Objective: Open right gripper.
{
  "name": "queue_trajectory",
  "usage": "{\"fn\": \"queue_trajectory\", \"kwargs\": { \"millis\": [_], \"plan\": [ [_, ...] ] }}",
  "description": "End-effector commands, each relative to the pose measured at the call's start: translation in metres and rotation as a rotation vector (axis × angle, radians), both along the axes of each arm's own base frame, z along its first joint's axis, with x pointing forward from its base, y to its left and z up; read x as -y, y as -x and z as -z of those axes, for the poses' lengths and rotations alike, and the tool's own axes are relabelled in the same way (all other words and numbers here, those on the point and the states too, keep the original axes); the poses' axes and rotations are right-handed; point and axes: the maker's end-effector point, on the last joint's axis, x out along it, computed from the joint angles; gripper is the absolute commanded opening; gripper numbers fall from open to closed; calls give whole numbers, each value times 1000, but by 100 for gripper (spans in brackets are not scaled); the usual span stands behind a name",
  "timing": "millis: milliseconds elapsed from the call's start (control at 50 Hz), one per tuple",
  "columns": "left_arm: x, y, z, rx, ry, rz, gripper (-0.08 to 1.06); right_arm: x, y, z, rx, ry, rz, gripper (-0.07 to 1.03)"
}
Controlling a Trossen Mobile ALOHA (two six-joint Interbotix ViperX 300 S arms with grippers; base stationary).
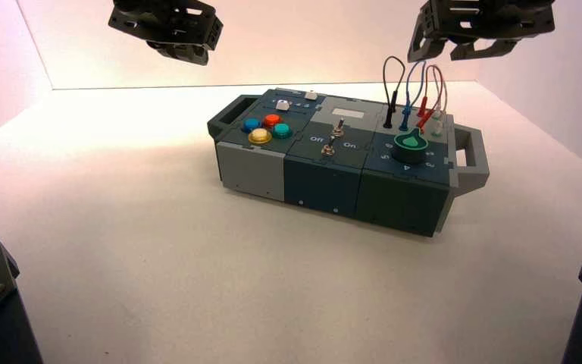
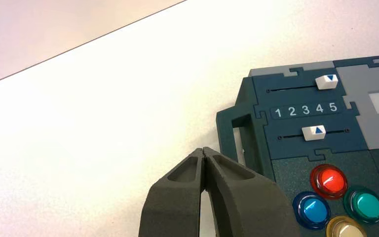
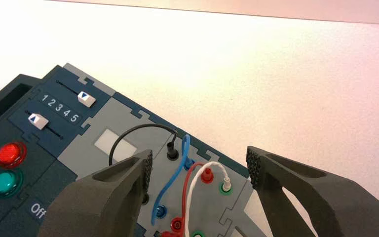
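My right gripper (image 3: 200, 165) is open, its two fingers spread wide and empty, high above the wire panel at the right end of the box (image 1: 326, 178). Between the fingers I see the black wire (image 3: 133, 131), blue wire (image 3: 175, 182), red wire (image 3: 190, 182) and white wire (image 3: 197, 185) plugged into sockets. In the high view the right gripper (image 1: 455, 49) hangs at the top right above the wires (image 1: 413, 95). My left gripper (image 2: 205, 152) is shut and empty, above the table beside the box's left handle (image 2: 237, 136), at the top left in the high view (image 1: 174, 53).
The box bears two white sliders (image 2: 325, 81) by a 1 to 5 scale, red (image 2: 328, 180), blue (image 2: 312, 210), green (image 2: 364, 205) and yellow (image 1: 259, 136) buttons, two toggle switches (image 1: 333, 136) and a green knob (image 1: 411, 142). A white table (image 1: 121, 250) lies all round.
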Motion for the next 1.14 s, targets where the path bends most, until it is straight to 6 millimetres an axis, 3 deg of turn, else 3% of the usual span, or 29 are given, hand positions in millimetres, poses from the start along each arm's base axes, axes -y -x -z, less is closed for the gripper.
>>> {"fn": "queue_trajectory", "kwargs": {
  "millis": [20,380,640,1140],
  "plan": [
    [3,-7,-15,43,12,5,-3,-3,-9,-15,38,-8,-5,99],
    [3,-7,-15,44,10,7,-3,-3,-8,-18,47,-8,-6,99],
    [3,-7,-15,43,12,5,-3,-1,-3,-33,103,-19,-5,99],
    [4,-8,-15,41,13,4,-3,0,-2,-33,130,-23,-2,99]
  ]
}}
